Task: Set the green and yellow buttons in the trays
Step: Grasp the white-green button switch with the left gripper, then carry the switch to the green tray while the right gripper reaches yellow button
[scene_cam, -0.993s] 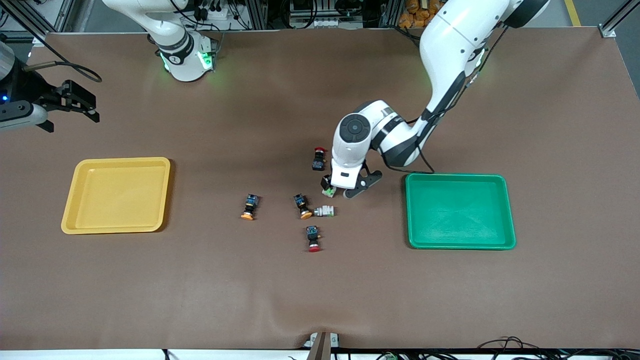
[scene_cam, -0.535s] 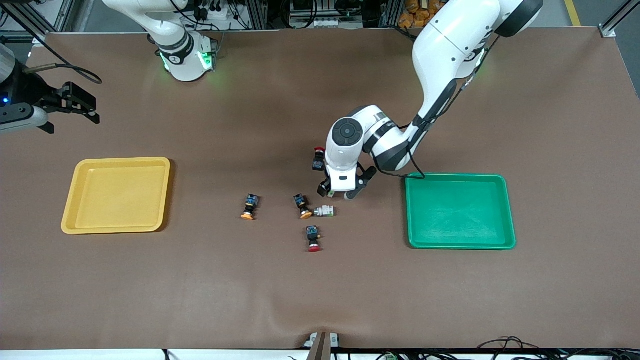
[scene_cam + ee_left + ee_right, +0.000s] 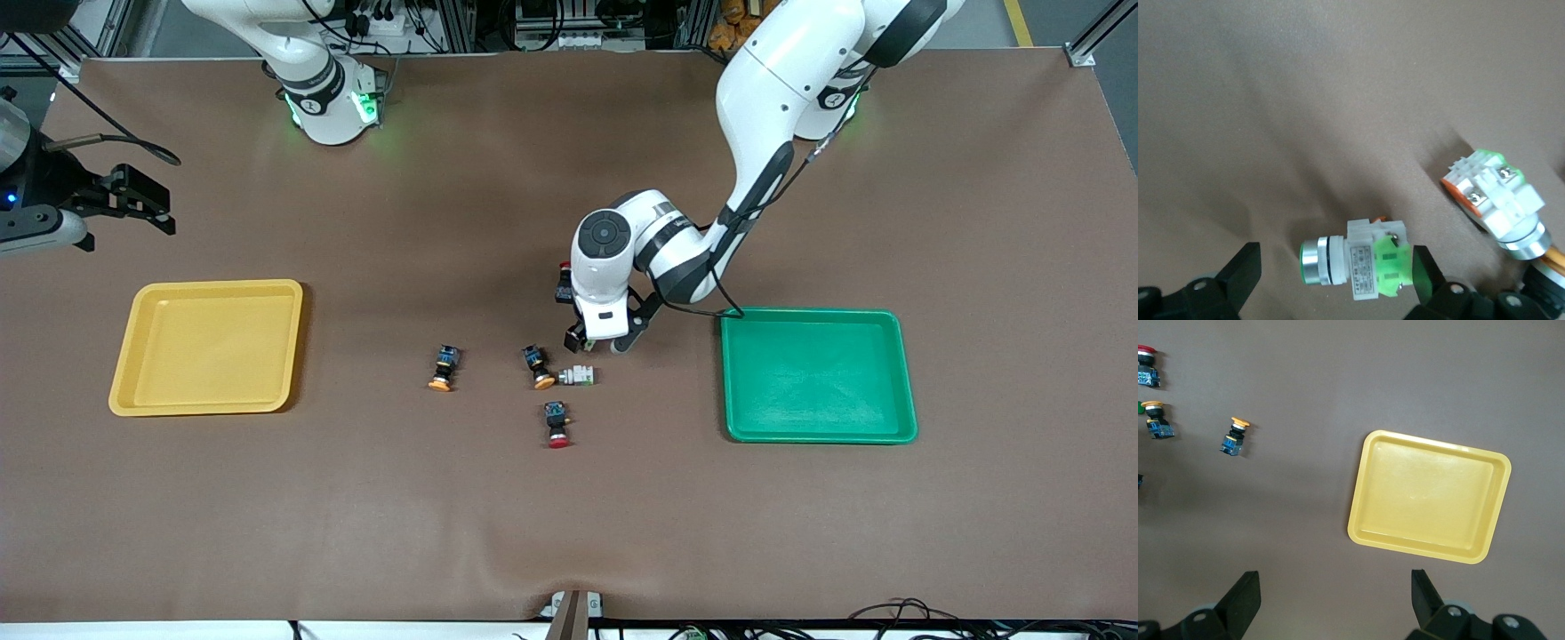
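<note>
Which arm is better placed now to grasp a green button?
Left. The left gripper is open, its fingers on either side of a green button on the table. The right gripper waits open at its end, above the yellow tray.

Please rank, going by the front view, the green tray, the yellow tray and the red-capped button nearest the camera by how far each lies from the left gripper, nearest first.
From the left gripper, low over the middle of the table with open jaws:
1. Red-capped button, nearer the camera than the gripper.
2. Green tray, toward the left arm's end of the table.
3. Yellow tray, toward the right arm's end, clearly farthest.
</note>
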Robot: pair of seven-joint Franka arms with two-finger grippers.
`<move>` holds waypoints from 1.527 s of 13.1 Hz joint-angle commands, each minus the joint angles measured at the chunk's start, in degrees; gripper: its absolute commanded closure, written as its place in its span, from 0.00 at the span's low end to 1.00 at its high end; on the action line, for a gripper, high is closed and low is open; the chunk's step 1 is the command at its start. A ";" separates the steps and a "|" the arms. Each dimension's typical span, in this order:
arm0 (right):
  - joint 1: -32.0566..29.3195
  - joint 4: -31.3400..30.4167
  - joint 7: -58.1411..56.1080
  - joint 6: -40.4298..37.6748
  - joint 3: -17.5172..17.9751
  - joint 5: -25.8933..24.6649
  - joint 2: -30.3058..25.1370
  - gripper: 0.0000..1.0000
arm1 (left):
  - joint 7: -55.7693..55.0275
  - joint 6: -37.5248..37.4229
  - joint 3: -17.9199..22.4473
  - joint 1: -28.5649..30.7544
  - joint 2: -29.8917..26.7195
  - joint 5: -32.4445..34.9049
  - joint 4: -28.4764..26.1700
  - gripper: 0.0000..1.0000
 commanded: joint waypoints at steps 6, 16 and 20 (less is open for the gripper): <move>-0.55 2.15 0.04 -0.27 0.36 -1.23 9.12 0.00 | -1.49 1.88 0.65 -0.44 2.31 1.38 1.54 0.36; 0.50 2.94 1.09 4.82 0.62 -0.71 12.12 0.00 | 11.32 -9.35 0.12 6.14 -8.92 1.73 0.49 1.00; 1.30 3.82 5.66 10.27 0.80 1.57 15.71 0.00 | 23.62 -13.42 -0.14 14.12 -14.99 1.55 -6.43 1.00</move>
